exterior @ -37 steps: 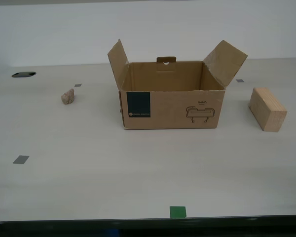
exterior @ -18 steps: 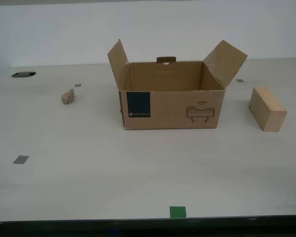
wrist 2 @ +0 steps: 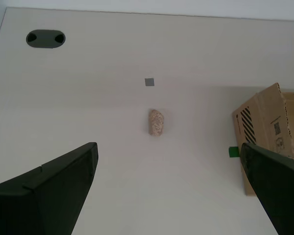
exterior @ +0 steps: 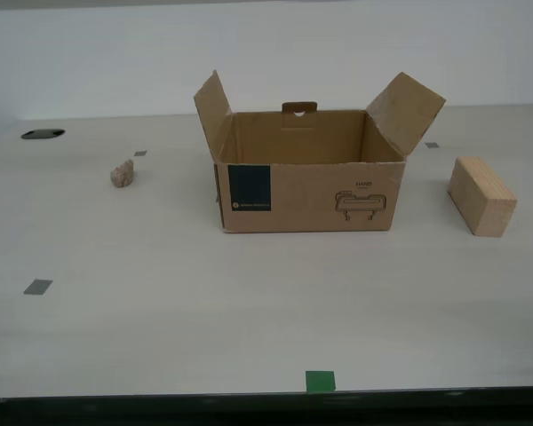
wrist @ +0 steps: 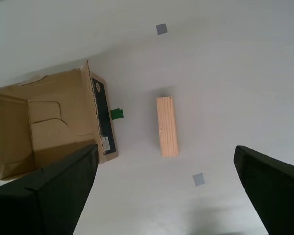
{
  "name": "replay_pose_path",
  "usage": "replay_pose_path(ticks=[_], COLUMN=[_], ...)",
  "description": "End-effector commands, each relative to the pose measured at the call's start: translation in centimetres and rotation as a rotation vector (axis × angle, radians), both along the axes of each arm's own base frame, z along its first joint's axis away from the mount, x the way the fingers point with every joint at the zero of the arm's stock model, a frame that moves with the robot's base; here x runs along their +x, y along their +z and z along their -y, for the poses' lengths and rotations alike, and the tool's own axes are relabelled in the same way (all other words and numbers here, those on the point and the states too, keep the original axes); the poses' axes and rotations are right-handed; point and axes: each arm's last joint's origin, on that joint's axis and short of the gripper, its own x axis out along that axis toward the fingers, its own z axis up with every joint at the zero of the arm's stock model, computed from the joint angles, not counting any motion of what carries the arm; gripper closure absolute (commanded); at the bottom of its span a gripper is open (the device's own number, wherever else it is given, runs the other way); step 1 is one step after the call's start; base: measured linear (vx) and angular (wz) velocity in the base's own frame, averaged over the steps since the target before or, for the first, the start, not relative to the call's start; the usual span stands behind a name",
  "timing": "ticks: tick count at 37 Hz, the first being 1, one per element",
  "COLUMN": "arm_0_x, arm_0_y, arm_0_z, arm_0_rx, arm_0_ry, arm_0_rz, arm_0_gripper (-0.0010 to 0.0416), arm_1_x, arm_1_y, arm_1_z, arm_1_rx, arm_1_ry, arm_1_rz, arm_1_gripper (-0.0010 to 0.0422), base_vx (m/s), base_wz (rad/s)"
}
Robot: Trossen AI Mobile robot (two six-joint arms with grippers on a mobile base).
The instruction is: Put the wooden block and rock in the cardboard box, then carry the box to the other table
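Note:
The cardboard box (exterior: 309, 182) stands open in the middle of the smooth off-white table, flaps spread, with nothing visible inside. The pale wooden block (exterior: 481, 195) lies toward the exterior view's right of it, the small pinkish rock (exterior: 122, 173) toward the exterior view's left. No arm shows in the exterior view. My first gripper (wrist: 166, 196) hangs high above the wooden block (wrist: 167, 126), open, with the box (wrist: 49, 125) beside. Open too, my second gripper (wrist 2: 169, 191) hovers well above the rock (wrist 2: 156, 122), and a box flap (wrist 2: 264, 129) shows at the frame's edge.
Grey tape squares (exterior: 37, 287) dot the table, and a green tape mark (exterior: 320, 382) sits at its near edge. A dark oval cable hole (exterior: 43, 134) lies at the exterior view's far left. A white wall backs the table.

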Motion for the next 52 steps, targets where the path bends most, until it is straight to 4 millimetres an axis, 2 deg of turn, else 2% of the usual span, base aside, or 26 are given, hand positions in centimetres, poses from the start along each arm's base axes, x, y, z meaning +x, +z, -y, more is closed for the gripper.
replay_pose_path(ticks=[1,18,52], arm_0_x=[0.0,0.02,0.16], arm_0_y=[0.02,0.03,0.11], arm_0_z=[-0.02,-0.02,-0.02], arm_0_rx=[0.004,0.005,-0.028], arm_0_ry=[-0.002,-0.002,0.057], arm_0_rz=[0.0,0.003,0.026], arm_0_gripper=[0.0027,0.0054,0.0016], arm_1_x=[-0.01,0.0,0.16], arm_1_y=[0.01,0.02,0.17], arm_1_z=[0.02,0.02,0.02], arm_1_rx=[0.011,0.012,0.005], arm_1_ry=[-0.02,-0.02,-0.013], arm_1_rz=[0.002,0.003,0.024], arm_1_gripper=[0.0014,0.0014,0.0014], base_vx=[0.0,0.0,0.0], base_wz=[0.0,0.0,0.0])
